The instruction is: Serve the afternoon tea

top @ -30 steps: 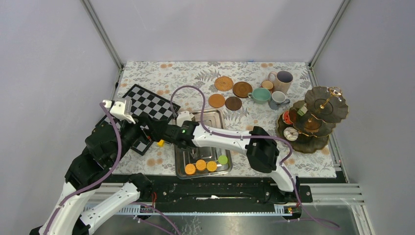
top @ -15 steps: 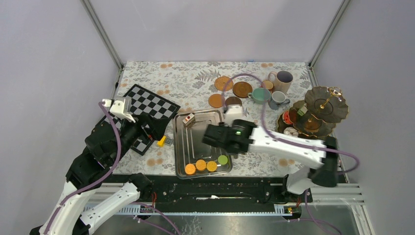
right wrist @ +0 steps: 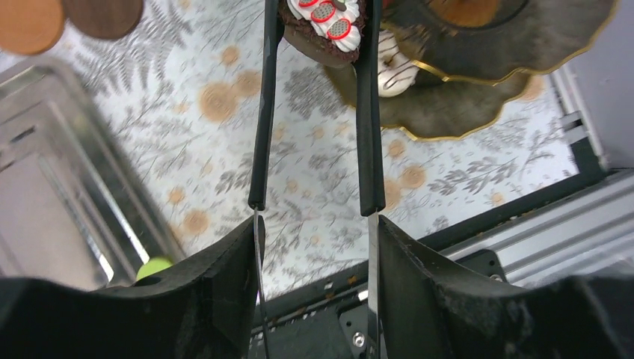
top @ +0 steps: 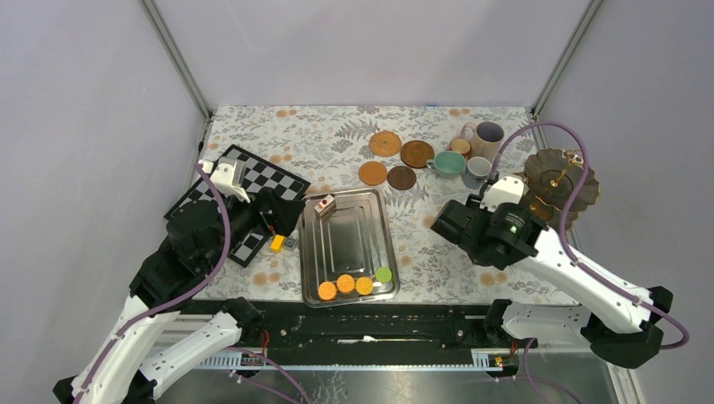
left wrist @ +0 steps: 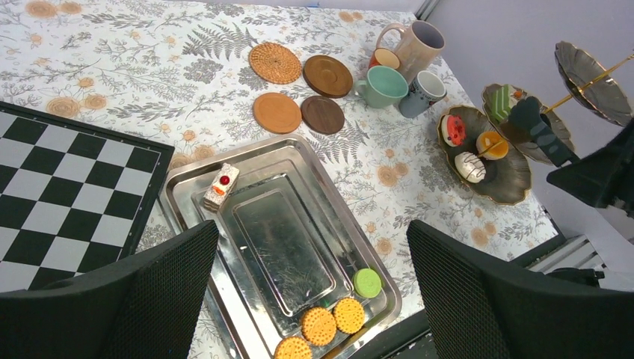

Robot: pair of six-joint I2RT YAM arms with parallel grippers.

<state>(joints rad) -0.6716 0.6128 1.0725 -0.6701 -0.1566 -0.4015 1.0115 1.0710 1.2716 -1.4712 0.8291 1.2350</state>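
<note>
Cloth [top: 278, 135], fern-printed, lies flat under the coasters [top: 417, 153]; pale grey walls [top: 370, 50] surround.

— Where is the rectangular steel tray [top: 345, 240]?
— Centre of the floral-clothed desk [top: 278, 135], at its near edge. The black-and-white chessboard [top: 269, 178] lies just left of it.
— What's in it?
— A white toy cake slice [top: 324, 205] in the far left corner, and three round orange biscuits [top: 346, 284] along the near wall.
— Behind it?
— Four round brown coasters [top: 417, 153], with four ceramic mugs [top: 450, 162] to their right, then the dark three-tier stand [left wrist: 512, 179]. A brown strawberry-topped toy cake [right wrist: 321, 19] sits between the right fingers [right wrist: 262, 112], beside the stand.
</note>
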